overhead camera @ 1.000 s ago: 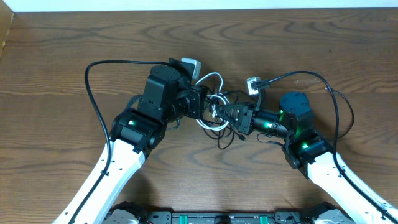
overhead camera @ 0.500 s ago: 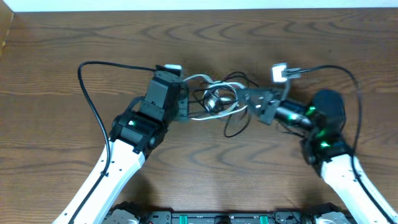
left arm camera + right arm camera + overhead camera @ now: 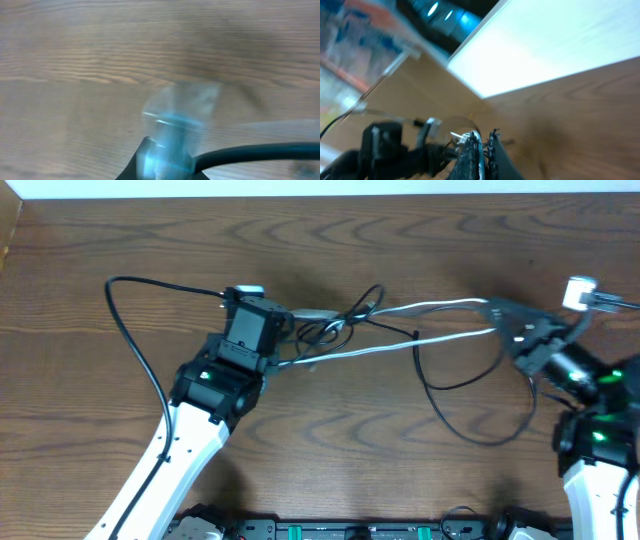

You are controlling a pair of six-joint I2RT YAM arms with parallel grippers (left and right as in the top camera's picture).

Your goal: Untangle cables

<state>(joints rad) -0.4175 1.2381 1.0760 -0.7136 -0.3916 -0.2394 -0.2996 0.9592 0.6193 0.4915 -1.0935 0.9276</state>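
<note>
I'm at the pull-apart step: my right gripper (image 3: 500,323) is clamped on the white cable (image 3: 440,306), strung taut rightward from the knot (image 3: 325,330) left of centre beside my left gripper (image 3: 283,345), whose grip I cannot tell. Next I'd free the black cable (image 3: 455,385) loop; I count one white, at least one black.

Left wrist view — smeared; you cannot identify the pale shape (image 3: 175,132) over the surface (image 3: 75,60). Overhead — left tool (image 3: 288,340) hidden beneath its housing; knot in the cables (image 3: 330,335) too fine to trace; right arm (image 3: 595,435) cut by the edge.
</note>
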